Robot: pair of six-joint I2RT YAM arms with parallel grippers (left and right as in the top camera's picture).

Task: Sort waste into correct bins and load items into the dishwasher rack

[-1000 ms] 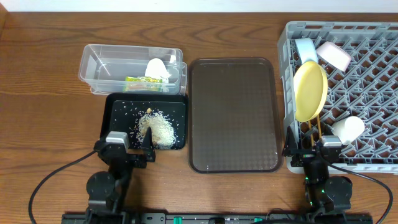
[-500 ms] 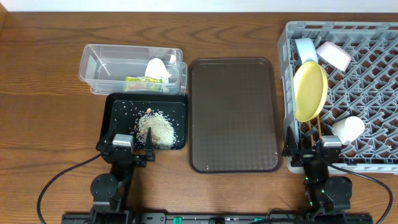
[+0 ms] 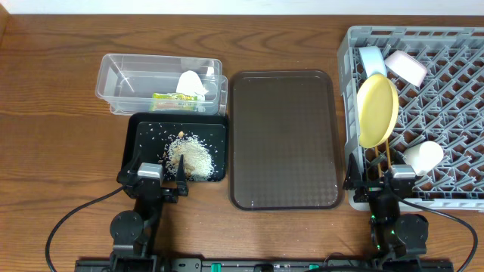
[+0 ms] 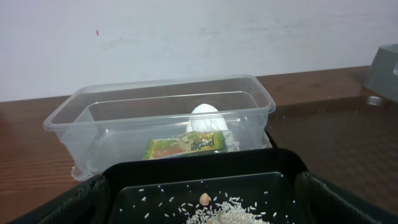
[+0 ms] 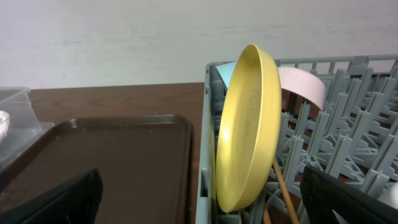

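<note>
The clear tub [image 3: 125,79] holds the snack wrapper [image 3: 175,100] and napkin [image 3: 190,81]; both also show in the left wrist view, wrapper [image 4: 186,146] and napkin [image 4: 208,118]. Rice scraps [image 3: 190,156] lie in the black tray [image 3: 140,128]. The grey rack [image 3: 454,113] holds the yellow plate [image 3: 376,111] on edge, blue bowl [image 3: 370,60], pink bowl [image 3: 407,66], white cup [image 3: 423,156] and chopsticks [image 3: 382,155]. My left gripper [image 3: 155,177] is open and empty at the black tray's near edge. My right gripper [image 3: 382,183] is open and empty at the rack's near left corner.
A large brown serving tray [image 3: 283,136] lies between the bins and the rack. In the right wrist view the plate [image 5: 249,130] stands just past the rack's wall, with the brown tray [image 5: 106,162] to its left.
My left gripper has turned slightly, almost in place. The right arm and all objects have not moved.
</note>
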